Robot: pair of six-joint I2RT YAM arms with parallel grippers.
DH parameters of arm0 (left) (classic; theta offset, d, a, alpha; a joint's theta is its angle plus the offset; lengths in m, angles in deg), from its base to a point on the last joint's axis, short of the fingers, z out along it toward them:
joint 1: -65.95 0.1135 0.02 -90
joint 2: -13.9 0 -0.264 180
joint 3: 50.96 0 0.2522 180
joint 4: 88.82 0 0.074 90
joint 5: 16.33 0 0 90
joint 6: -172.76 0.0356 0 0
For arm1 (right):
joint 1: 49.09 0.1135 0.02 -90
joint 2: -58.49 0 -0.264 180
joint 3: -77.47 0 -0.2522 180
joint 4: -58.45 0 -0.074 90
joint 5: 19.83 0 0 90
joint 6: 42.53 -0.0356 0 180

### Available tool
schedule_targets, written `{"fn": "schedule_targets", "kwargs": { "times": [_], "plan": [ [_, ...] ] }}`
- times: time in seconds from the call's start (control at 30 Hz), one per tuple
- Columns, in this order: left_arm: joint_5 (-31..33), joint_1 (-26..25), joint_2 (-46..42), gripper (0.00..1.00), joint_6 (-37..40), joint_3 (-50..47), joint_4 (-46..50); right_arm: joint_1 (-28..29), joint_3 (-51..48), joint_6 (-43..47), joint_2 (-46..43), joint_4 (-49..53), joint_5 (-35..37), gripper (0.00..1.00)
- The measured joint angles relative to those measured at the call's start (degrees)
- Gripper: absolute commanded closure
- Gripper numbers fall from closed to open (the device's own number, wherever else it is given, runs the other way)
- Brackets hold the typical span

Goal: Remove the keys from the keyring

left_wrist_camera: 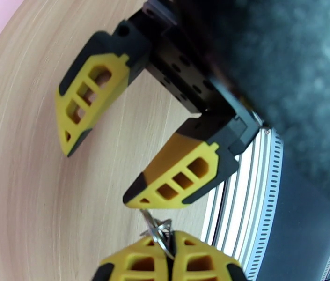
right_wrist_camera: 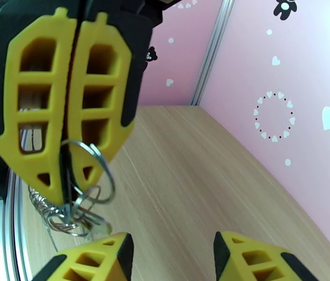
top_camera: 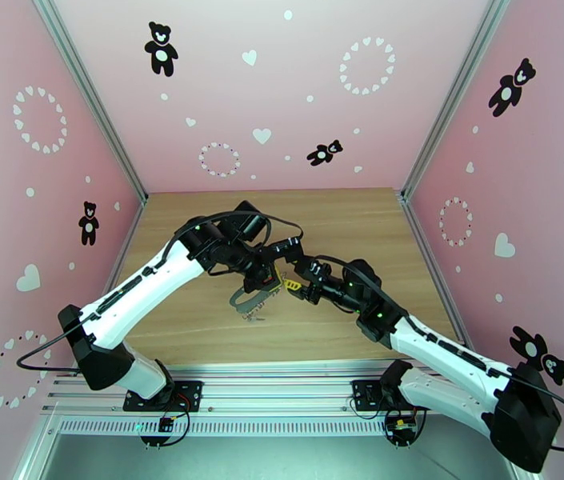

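Note:
My left gripper (top_camera: 269, 282) is shut on the keyring (top_camera: 243, 301), whose silvery oval loop hangs below it just above the table. In the left wrist view its yellow fingers (left_wrist_camera: 136, 263) pinch a small ring cluster (left_wrist_camera: 157, 226). The right wrist view shows thin wire rings (right_wrist_camera: 92, 172) looping out from the same shut fingers (right_wrist_camera: 38, 113), with a tangle of rings (right_wrist_camera: 66, 218) beneath. I cannot tell the keys apart from that tangle. My right gripper (top_camera: 292, 283) faces the left one closely and is open (right_wrist_camera: 169, 258); its lower finger (left_wrist_camera: 179, 176) ends just above the ring cluster.
The wooden table (top_camera: 338, 226) has pink walls on three sides. A slotted aluminium rail (top_camera: 274, 386) runs along the near edge by the arm bases. Both arms meet near the table's middle.

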Motion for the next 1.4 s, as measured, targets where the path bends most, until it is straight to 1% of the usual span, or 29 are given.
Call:
{"fn": "schedule_targets", "kwargs": {
  "times": [0.27,0.6,0.87,1.0,1.3,1.4],
  "plan": [
    [-0.2,0.0,0.0,1.0,0.0,0.4,0.3,1.6,-0.6,1.1,-5.0,0.7,1.1,0.49],
    [-0.7,0.0,0.1,1.0,0.0,2.1,1.1,1.6,-0.2,4.3,-4.5,2.9,1.7,0.51],
    [-1.7,0.0,1.0,1.0,0.0,2.8,1.4,2.6,0.1,4.8,-4.0,2.9,1.6,0.52],
    [-1.8,0.0,1.4,1.0,0.1,2.8,1.5,3.2,0.1,4.8,-3.8,2.9,1.9,0.54],
    [-1.9,0.0,1.7,1.0,0.5,2.9,1.6,3.5,0.4,5.2,-5.4,2.1,6.5,0.57],
    [-1.9,0.0,1.7,1.0,0.5,2.9,2.0,3.5,1.5,6.1,-5.4,2.5,6.6,0.6]
  ]
}}
